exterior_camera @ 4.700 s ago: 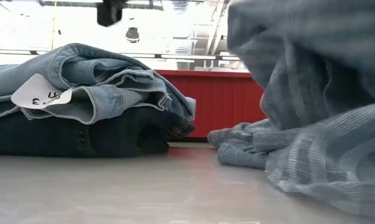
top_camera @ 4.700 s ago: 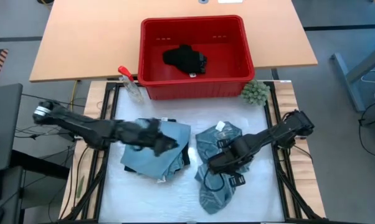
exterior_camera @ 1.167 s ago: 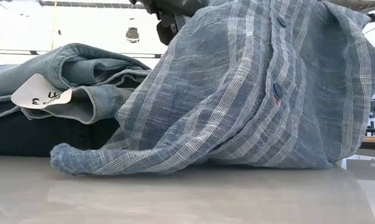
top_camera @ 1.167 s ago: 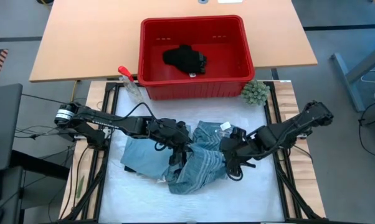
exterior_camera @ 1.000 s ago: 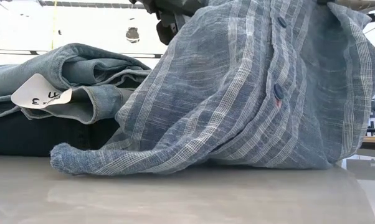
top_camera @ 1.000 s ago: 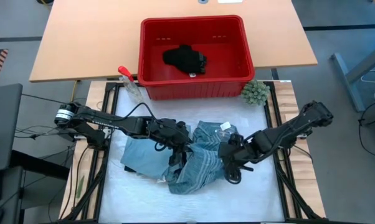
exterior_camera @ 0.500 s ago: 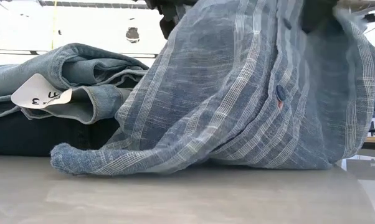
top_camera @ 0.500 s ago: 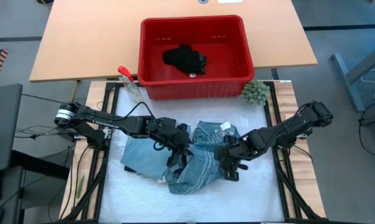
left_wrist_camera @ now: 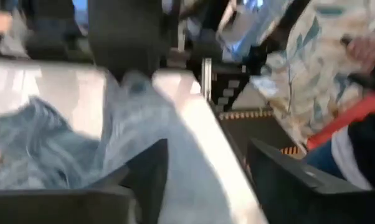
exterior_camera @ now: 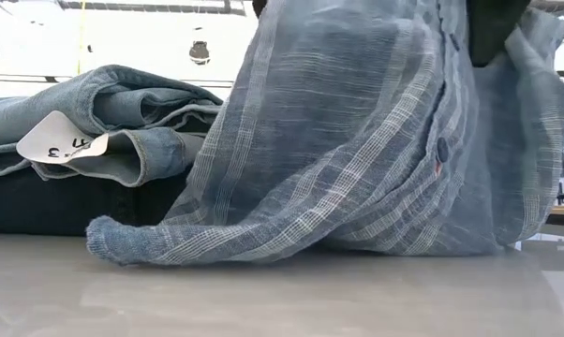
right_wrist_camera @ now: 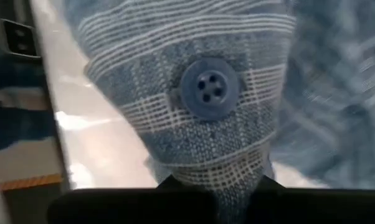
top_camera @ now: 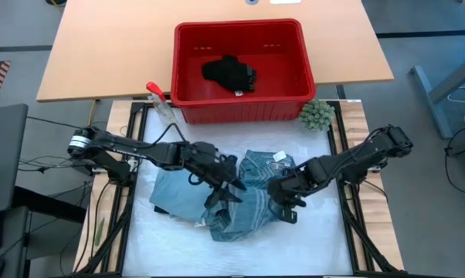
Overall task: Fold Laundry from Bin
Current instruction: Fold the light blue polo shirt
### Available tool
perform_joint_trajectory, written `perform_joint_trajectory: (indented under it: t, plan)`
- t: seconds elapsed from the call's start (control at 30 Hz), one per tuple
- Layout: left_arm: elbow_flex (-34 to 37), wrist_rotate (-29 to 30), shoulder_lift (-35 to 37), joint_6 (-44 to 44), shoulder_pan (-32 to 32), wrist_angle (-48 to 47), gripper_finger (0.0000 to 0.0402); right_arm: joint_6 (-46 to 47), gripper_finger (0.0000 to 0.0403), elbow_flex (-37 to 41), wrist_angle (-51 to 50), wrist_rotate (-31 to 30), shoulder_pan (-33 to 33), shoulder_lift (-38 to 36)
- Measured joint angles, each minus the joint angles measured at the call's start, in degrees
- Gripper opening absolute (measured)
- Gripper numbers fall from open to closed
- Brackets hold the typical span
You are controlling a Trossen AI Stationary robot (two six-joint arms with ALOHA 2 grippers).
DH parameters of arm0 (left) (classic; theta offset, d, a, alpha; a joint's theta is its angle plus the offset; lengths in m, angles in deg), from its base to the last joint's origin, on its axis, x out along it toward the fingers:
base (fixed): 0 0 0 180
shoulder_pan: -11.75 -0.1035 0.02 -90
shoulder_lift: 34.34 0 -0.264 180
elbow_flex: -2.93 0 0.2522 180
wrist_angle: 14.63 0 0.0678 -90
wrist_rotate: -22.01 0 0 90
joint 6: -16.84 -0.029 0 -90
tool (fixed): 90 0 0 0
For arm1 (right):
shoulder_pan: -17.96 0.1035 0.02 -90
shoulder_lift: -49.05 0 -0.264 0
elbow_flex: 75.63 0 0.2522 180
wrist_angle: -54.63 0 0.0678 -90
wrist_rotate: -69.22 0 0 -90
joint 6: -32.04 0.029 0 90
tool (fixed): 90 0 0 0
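A white mat (top_camera: 171, 239) covers the work surface before a wooden table (top_camera: 109, 46).

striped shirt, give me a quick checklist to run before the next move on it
1. Right gripper holds the blue-white striped cotton shirt: ok, jaws shut on a buttoned fold in the right wrist view.
2. Left gripper holds the shirt: not ok, jaws open with no cloth between them in the left wrist view.
3. Shirt clear of the folded light blue denim jeans: not ok, it overlaps their edge.
4. Shirt spread flat: not ok, bunched and partly lifted, one end resting on the table.
5. Rectangular red plastic bin emptied: not ok, a small black garment remains inside.
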Motion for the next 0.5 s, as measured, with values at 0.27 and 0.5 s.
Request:
perform_joint_trajectory:
  t: [0.27, 0.5]
  plan:
    - [-8.19, 7.79, -5.85, 4.53, -0.15, -8.59, 0.0294, 3.54, 0.0023, 0.00, 0.54, 4.93, -2.71, 0.02]
    - [-14.27, 7.63, -9.77, 1.01, 0.11, -14.41, 0.0307, 2.60, 0.0026, 0.00, 0.22, 5.94, -3.82, 0.03]
